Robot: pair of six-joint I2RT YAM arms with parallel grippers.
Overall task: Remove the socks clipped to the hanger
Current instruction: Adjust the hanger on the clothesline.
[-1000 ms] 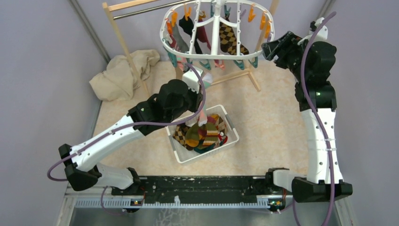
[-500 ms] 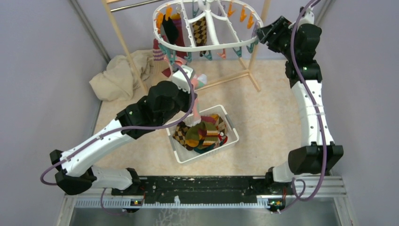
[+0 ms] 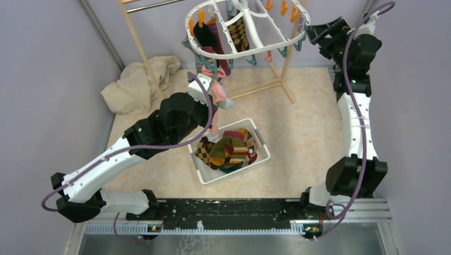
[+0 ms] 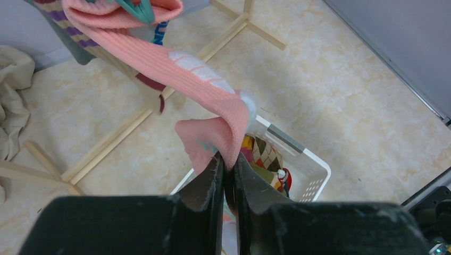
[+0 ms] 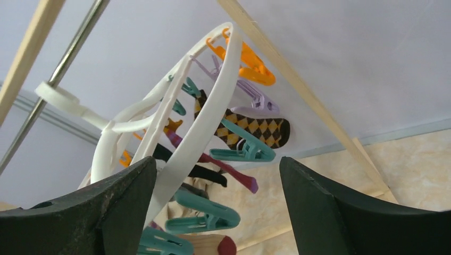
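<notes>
The white oval hanger (image 3: 250,51) hangs at the top of the overhead view with orange, teal and purple pegs. Black, maroon and argyle socks (image 3: 240,33) are clipped to it. My left gripper (image 4: 226,159) is shut on a pink sock (image 4: 191,74), which stretches up to a teal peg (image 4: 135,8) that grips its top. The sock's tail (image 3: 214,127) dangles over the basket. My right gripper (image 5: 218,175) is open at the hanger's right end. The white rim (image 5: 205,117) runs between its fingers, close to the left one. An argyle sock (image 5: 255,127) hangs beyond.
A white mesh basket (image 3: 264,150) holding several socks stands below the hanger. The wooden pole rack (image 3: 141,50) carries the hanger, and its feet spread over the floor. A beige cloth (image 3: 138,82) lies bunched at the back left. Grey walls stand on both sides.
My right gripper has opened wider and moved toward the back with the hanger's end. The hanger has swung and tilted. My left gripper has drawn the pink sock slightly left.
</notes>
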